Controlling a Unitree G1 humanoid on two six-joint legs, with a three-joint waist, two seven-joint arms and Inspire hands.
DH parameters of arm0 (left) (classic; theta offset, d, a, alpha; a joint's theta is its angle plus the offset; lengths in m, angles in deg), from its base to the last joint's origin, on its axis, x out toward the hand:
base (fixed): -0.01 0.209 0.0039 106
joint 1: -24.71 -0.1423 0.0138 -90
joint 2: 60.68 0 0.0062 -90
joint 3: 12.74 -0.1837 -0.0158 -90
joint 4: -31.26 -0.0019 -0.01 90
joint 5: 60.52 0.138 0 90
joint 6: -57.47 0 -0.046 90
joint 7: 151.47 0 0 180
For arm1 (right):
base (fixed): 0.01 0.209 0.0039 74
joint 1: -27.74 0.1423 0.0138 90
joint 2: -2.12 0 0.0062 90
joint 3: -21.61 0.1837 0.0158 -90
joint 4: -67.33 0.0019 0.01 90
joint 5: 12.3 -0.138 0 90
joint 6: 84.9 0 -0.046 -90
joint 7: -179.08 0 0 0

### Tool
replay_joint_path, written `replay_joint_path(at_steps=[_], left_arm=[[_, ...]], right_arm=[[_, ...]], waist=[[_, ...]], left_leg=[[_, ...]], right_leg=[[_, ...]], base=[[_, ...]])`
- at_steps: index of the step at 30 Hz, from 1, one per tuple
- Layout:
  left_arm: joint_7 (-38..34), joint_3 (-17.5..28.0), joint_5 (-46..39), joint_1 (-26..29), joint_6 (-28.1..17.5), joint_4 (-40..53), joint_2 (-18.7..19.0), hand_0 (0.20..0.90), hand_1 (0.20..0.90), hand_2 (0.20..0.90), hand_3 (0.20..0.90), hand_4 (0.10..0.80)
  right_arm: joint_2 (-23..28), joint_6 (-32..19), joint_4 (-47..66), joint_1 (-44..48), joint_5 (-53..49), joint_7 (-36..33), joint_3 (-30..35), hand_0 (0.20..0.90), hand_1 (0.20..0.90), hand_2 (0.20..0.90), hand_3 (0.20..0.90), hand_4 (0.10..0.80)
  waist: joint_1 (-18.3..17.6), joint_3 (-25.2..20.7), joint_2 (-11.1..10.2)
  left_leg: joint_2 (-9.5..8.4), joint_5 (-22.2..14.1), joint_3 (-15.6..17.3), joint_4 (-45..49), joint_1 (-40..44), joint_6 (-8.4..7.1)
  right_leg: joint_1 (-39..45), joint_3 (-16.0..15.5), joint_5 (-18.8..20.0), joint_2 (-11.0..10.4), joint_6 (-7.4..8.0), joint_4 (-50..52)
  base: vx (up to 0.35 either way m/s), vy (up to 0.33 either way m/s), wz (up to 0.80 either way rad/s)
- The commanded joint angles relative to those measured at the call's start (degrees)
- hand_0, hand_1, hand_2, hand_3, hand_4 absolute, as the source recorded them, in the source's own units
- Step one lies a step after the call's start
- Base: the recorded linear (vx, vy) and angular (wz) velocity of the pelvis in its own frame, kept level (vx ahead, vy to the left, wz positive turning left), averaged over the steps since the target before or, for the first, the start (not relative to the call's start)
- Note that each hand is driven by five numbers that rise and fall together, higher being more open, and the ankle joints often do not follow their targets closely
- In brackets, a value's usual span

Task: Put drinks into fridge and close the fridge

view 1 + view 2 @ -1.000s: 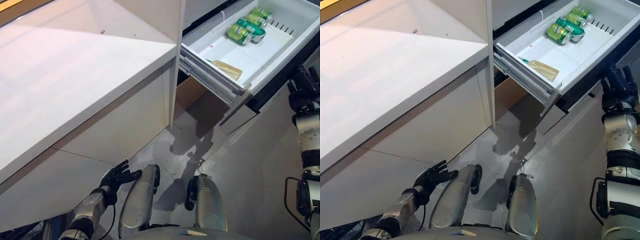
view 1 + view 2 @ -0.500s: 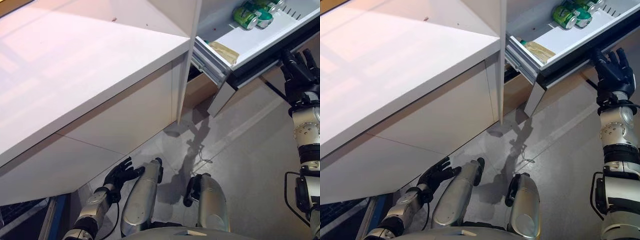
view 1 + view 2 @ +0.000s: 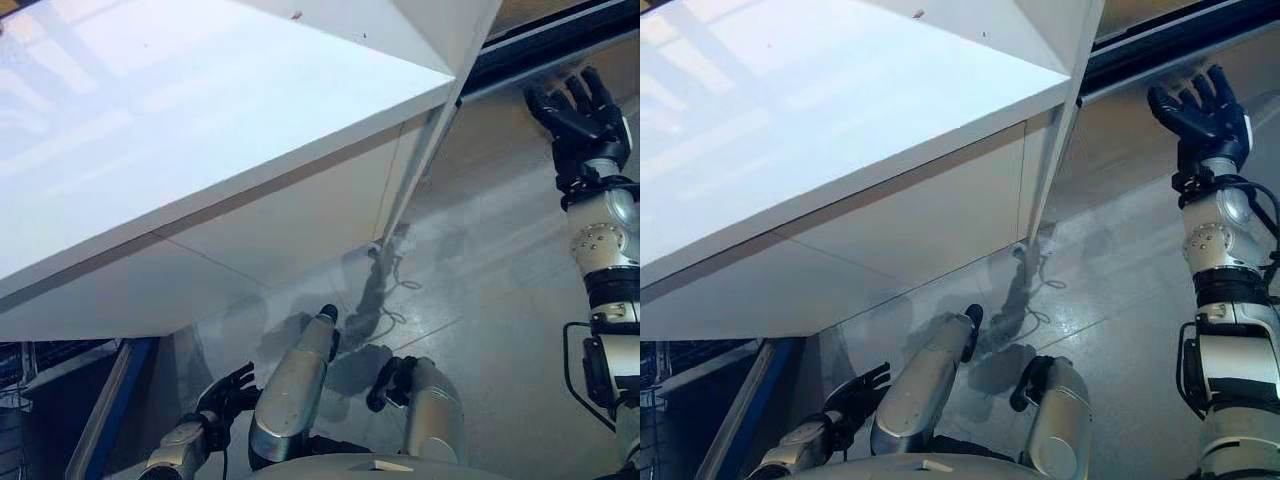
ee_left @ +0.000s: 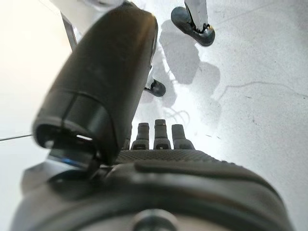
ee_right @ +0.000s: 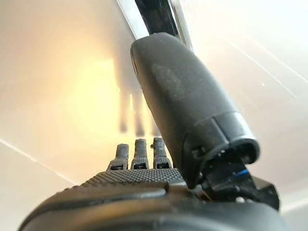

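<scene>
The fridge drawer's tan front [image 3: 1120, 125] shows at the top right under a dark band [image 3: 545, 40]; its inside and the drink cans are out of sight. My right hand [image 3: 578, 105] is raised with straight spread fingers at that front, and its wrist view shows the fingers [image 5: 139, 155] flat before the pale panel. Down by my leg, well above the floor, my left hand [image 3: 228, 392] hangs open and holds nothing, its fingers [image 4: 159, 134] straight.
A large white counter [image 3: 200, 120] fills the upper left, with white cabinet panels [image 3: 300, 225] below it and a corner post [image 3: 415, 175] beside the drawer. Grey floor [image 3: 480, 270] lies in front. A blue-edged rack [image 3: 100, 410] stands at the lower left.
The drawer has slid in: its white tray and green cans no longer show. My right hand has moved forward against the drawer front. The whole view has also shifted.
</scene>
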Motion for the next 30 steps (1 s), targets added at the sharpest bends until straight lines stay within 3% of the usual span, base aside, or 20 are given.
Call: replay_joint_path(at_steps=[1, 9, 16, 23, 30], left_arm=[[0.08, -1.98, 1.27, -1.88, -2.75, 2.51, 3.96, 0.900, 0.900, 0.900, 0.900, 0.800], [-1.07, -1.82, 1.76, 0.21, -1.88, 0.82, 4.06, 0.900, 0.900, 0.900, 0.900, 0.800], [-0.28, -1.99, 5.31, 0.88, 0.52, -2.51, 2.63, 0.900, 0.900, 0.900, 0.900, 0.800], [0.67, -0.63, 4.43, -0.74, 0.94, -3.67, -0.16, 0.900, 0.900, 0.900, 0.900, 0.800], [1.67, 0.41, 3.96, 0.85, 3.35, -5.28, -0.79, 0.900, 0.900, 0.900, 0.900, 0.800]], right_arm=[[3.14, -5.60, 4.49, 8.76, 0.95, 0.97, -1.00, 0.900, 0.900, 0.900, 0.900, 0.800], [-0.01, -4.51, 4.61, 4.35, -1.74, 2.74, -0.48, 0.900, 0.900, 0.900, 0.900, 0.800], [-9.84, 3.43, 7.41, -12.00, -1.00, 7.38, 0.00, 0.900, 0.900, 0.900, 0.900, 0.800], [-20.63, 6.19, 4.17, -34.09, 10.39, 11.00, -1.55, 0.900, 0.900, 0.900, 0.900, 0.800], [-25.35, 7.12, -7.91, -41.41, 17.77, 12.33, -2.20, 0.900, 0.900, 0.900, 0.900, 0.800]], waist=[[-0.91, -2.63, -0.62], [-3.52, -4.72, -2.46], [-7.81, -12.26, -4.82], [-11.51, -20.58, -4.36], [-13.48, -22.70, -3.86]], left_leg=[[0.71, -4.45, 6.29, -6.43, 5.82, 5.61], [2.58, -0.96, 8.50, -14.73, 10.06, 5.09], [3.27, 0.20, 11.31, -24.62, 18.16, 4.32], [3.58, 1.47, 13.14, -34.23, 25.74, 4.09], [3.89, 2.26, 15.25, -37.52, 29.00, 3.61]], right_leg=[[0.79, 1.60, 6.49, 4.66, -1.36, -4.46], [3.88, 3.41, 13.49, 6.93, 0.95, -18.55], [12.07, 7.05, 18.34, 9.10, 3.48, -34.66], [17.85, 8.86, 20.83, 10.84, 5.00, -43.21], [20.57, 7.53, 20.91, 11.71, 5.00, -45.38]], base=[[-0.098, 0.056, 0.00], [-0.095, 0.047, -0.22], [0.050, 0.027, -0.37], [0.076, 0.017, -0.26], [0.000, 0.013, -0.15]])
